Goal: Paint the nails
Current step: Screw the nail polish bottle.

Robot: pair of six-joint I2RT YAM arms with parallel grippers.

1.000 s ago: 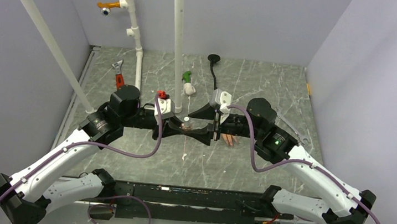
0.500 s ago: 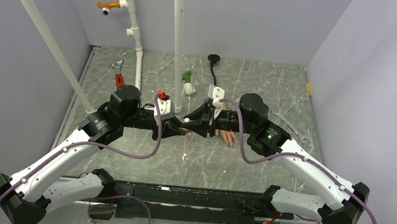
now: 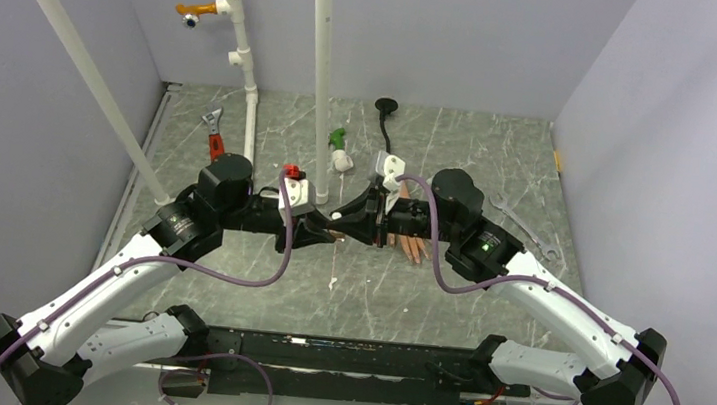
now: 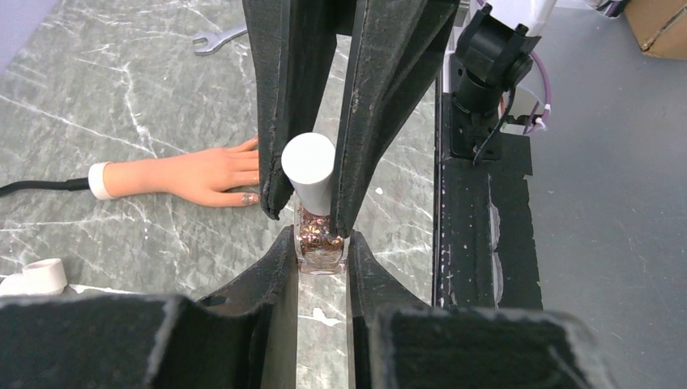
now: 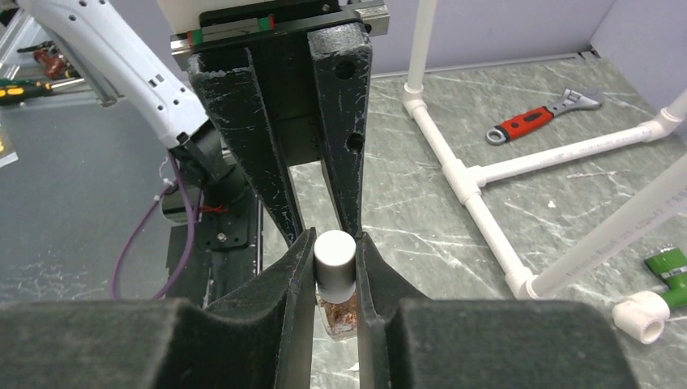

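Note:
A tiny clear polish bottle (image 4: 321,247) with coppery glitter and a white cap (image 4: 309,166) is held above the table between both grippers. My left gripper (image 4: 321,243) is shut on the bottle's glass body. My right gripper (image 5: 334,243) is shut on the white cap (image 5: 334,258). In the top view the two grippers meet tip to tip, left (image 3: 329,233) and right (image 3: 342,224). The peach mannequin hand (image 4: 182,174) lies flat on the table behind the bottle, also showing in the top view (image 3: 413,248). Its nails (image 4: 249,197) point toward the jaws; in the top view its fingers show below the right gripper.
White PVC pipes (image 3: 320,68) stand at the back left. A red-handled wrench (image 3: 213,137), a green and white fitting (image 3: 340,150) and a black stem with a round base (image 3: 386,107) lie behind. A steel spanner (image 3: 523,225) lies at the right. A white ring (image 4: 32,277) lies near the wrist.
The right arm has shifted slightly and its gripper has closed on the bottle's cap, uncovering more of the mannequin hand. Little has moved in the last half second. The left arm has stayed put.

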